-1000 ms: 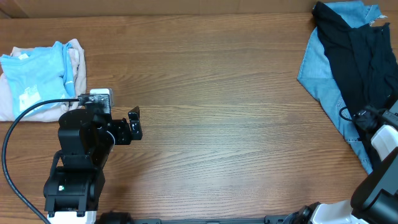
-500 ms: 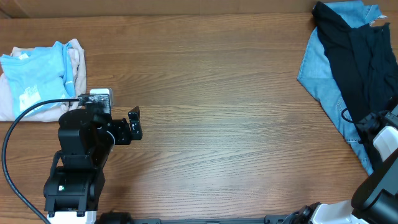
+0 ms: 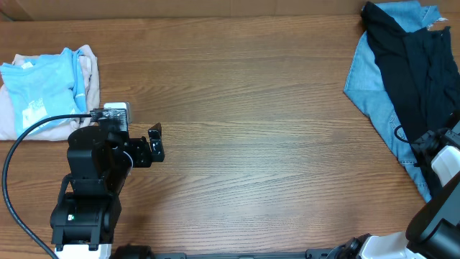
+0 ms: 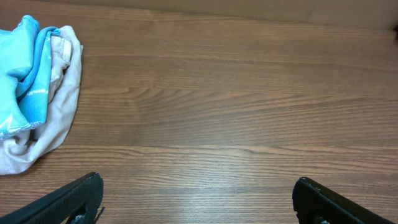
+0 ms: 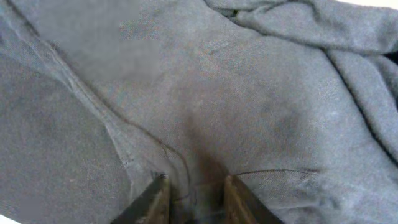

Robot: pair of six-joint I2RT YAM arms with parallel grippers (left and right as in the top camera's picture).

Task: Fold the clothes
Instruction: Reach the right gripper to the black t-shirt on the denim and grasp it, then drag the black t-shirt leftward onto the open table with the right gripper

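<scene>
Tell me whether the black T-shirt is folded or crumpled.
Crumpled, not folded. The black T-shirt lies in a rumpled heap on the blue denim garment; the right wrist view shows loose creases.

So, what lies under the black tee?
Blue denim shows under the black tee, along its left edge and top. The rest of the denim and the table below are covered.

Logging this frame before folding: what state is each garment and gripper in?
black T-shirt: crumpled, lying on the denim garment.
denim garment: spread loosely underneath.
light-blue tee: roughly folded, on the beige garment.
beige garment: bundled underneath.
left gripper: open, empty.
right gripper: closing on the black T-shirt.
</scene>
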